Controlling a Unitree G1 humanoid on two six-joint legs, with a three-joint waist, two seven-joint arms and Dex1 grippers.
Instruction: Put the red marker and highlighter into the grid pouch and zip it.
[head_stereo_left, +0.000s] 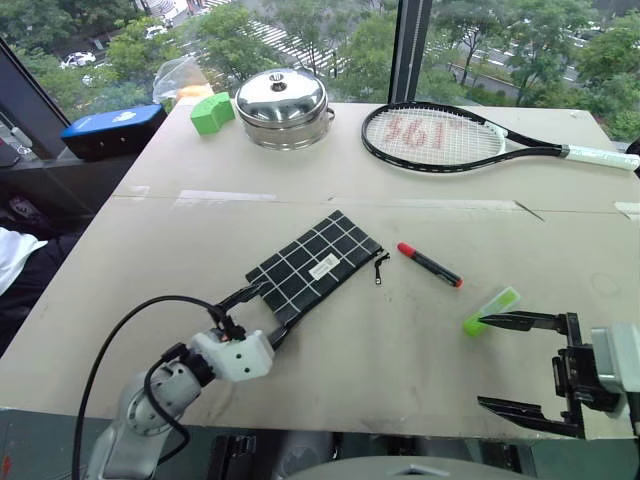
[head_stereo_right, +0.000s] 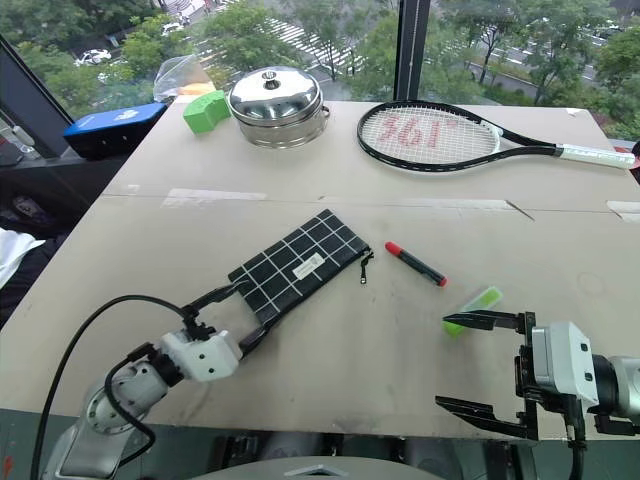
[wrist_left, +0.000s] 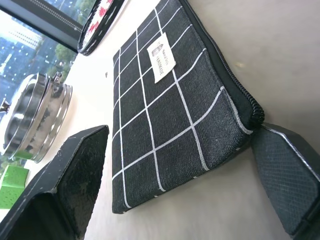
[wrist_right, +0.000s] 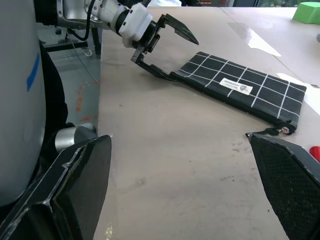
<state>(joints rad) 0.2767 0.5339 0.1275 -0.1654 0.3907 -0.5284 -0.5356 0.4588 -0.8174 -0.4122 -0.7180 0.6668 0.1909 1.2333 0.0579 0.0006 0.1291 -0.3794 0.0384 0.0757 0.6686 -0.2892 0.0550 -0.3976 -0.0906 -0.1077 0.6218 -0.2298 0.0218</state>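
The grid pouch (head_stereo_left: 315, 262) lies flat and slanted mid-table, its zipper pull (head_stereo_left: 381, 268) at the end nearest the red marker (head_stereo_left: 430, 265). The marker rests on the table just right of the pouch. Farther right and nearer lies the green highlighter (head_stereo_left: 491, 310). My left gripper (head_stereo_left: 262, 312) is open and low, and the pouch's near end (wrist_left: 165, 165) sits between its fingers. One finger (wrist_left: 287, 175) is against the zipper-side corner. My right gripper (head_stereo_left: 481, 361) is open and empty near the table's front right edge, its far fingertip by the highlighter's near end.
Along the far side of the table stand a green block (head_stereo_left: 211, 113), a steel lidded pot (head_stereo_left: 282, 107) and a tennis racket (head_stereo_left: 440, 138). A blue box (head_stereo_left: 112, 130) sits off the far left corner. Both arms are near the table's front edge (head_stereo_left: 400, 425).
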